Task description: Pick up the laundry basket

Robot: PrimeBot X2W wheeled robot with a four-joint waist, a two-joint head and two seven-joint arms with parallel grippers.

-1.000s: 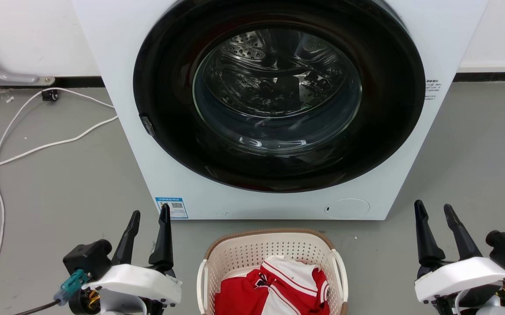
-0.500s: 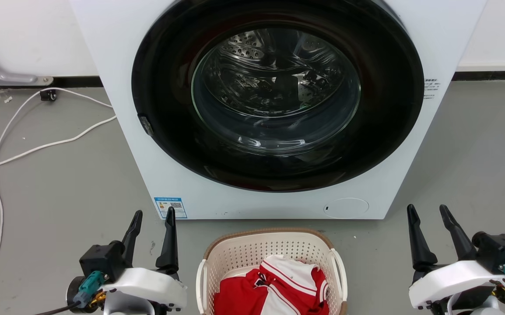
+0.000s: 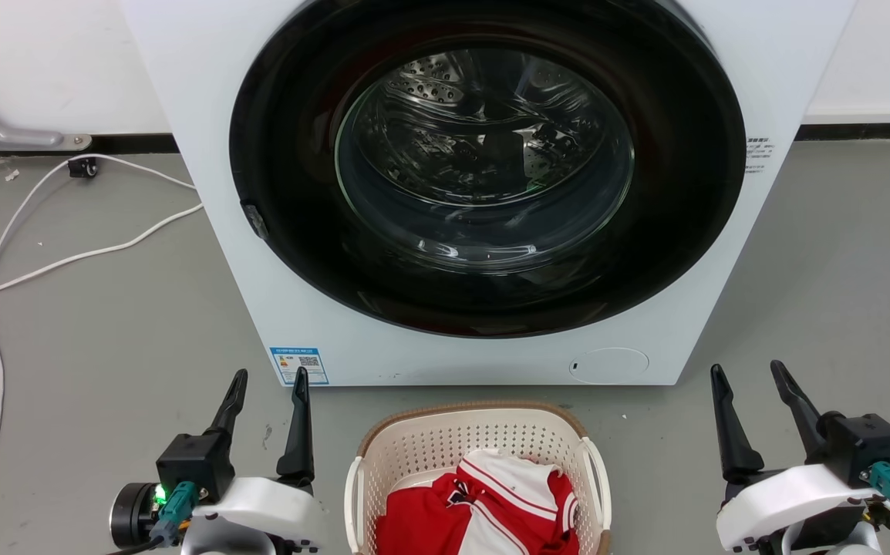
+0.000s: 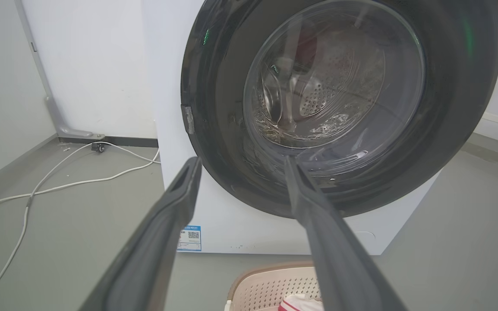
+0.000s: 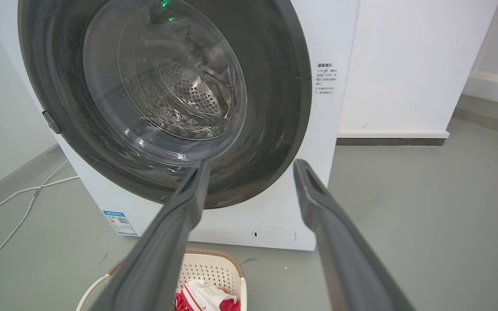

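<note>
Left tool (image 3: 271, 373), right tool (image 3: 746, 368) agape — head view: laundry basket (image 3: 445, 443) seemingly untouched.

**White shells, dark fingers, teal plugs**

We see the left gripper (image 3: 271, 373) and the right gripper (image 3: 746, 367) built alike. Each has two long dark fingers (image 4: 162, 233) that taper to narrow tips, with a shallow recessed groove near the end. Each pair rises from a smooth, rounded white shell (image 3: 260, 497). A boxy black housing (image 3: 197, 462) sits on each wrist, with a teal connector (image 3: 175, 501) plugged in beside it. On the left wrist we note a small green light (image 3: 158, 491) and a black cable (image 3: 133, 545).
</note>
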